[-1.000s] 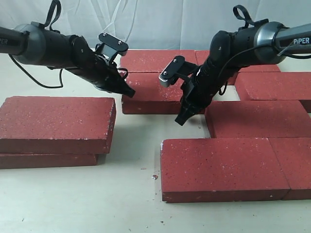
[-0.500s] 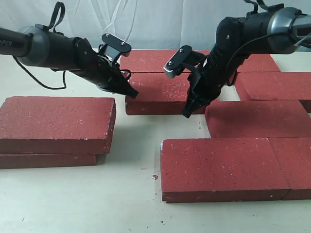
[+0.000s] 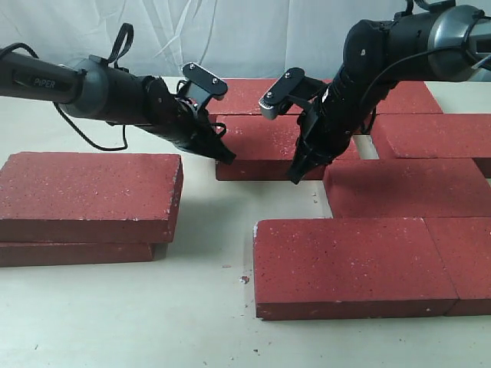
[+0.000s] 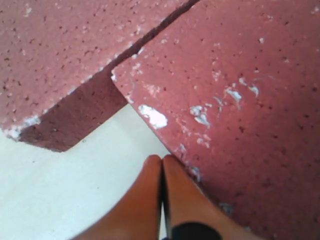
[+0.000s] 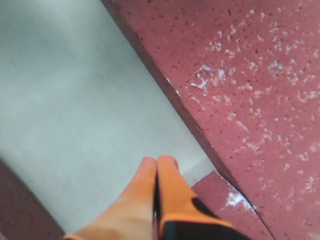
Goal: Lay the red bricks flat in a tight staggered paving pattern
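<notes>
White table (image 3: 192,314), both grippers at the middle red brick (image 3: 261,139).
We saw the left gripper (image 3: 229,158), fingers (image 4: 147,190) pressed together, at its front-left corner, and the right gripper (image 3: 294,178), fingers (image 5: 142,190) also together, just beside its front edge; the other red bricks (image 3: 345,261) lay flat around, with a two-brick stack (image 3: 84,192) on the left.

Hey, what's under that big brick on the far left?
A second red brick lies flat under the top brick. Only its front face shows along the bottom; the rest is covered, so how far back it reaches cannot be seen.
</notes>
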You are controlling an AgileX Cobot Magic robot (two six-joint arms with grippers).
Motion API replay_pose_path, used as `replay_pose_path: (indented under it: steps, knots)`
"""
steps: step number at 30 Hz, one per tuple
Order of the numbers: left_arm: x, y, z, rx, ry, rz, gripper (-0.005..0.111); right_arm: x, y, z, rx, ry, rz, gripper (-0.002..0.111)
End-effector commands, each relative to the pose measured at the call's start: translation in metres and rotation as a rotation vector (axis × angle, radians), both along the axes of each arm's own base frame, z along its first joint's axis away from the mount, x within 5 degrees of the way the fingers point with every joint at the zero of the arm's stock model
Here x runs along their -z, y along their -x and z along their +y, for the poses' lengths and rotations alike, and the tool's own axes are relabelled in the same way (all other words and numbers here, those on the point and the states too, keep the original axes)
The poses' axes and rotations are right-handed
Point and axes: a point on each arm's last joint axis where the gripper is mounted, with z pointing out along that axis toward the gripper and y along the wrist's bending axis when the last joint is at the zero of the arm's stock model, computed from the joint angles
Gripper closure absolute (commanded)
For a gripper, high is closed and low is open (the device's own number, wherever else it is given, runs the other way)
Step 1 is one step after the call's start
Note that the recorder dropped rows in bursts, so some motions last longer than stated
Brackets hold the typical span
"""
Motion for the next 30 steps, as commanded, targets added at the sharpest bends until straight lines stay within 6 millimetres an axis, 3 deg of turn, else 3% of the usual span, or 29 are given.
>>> replay_pose_path:
  steps: [1,7,12,16,20,25,27,30]
  knots:
    - [-0.004,0.002,-0.01,0.02,0.008,-0.016,0.107,-0.006,-0.002,-0.001,0.012,-0.015,-0.028,0.109]
    - [-0.005,0.002,-0.006,0.073,-0.054,-0.021,0.107,-0.006,-0.002,-0.001,0.013,-0.017,-0.028,0.109]
    - [-0.016,-0.007,0.026,-0.034,-0.026,0.054,0.107,-0.006,-0.003,-0.002,0.01,-0.012,-0.034,0.109]
    - [-0.012,0.0,0.014,0.0,-0.036,0.07,0.107,-0.015,-0.005,-0.01,0.069,0.048,-0.085,0.109]
    - [-0.014,0.006,0.0,0.037,-0.038,0.065,0.107,-0.039,-0.008,-0.049,0.247,0.005,-0.146,0.109]
    - [-0.014,0.006,0.0,0.029,-0.028,0.068,0.107,-0.057,-0.003,-0.123,0.502,-0.096,-0.255,0.109]
    - [-0.013,0.005,-0.001,0.014,-0.01,0.065,0.107,-0.063,0.003,-0.135,0.56,-0.133,-0.273,0.109]
    - [-0.01,0.008,-0.012,0.02,0.008,0.067,0.107,-0.064,0.006,-0.136,0.559,-0.139,-0.3,0.109]
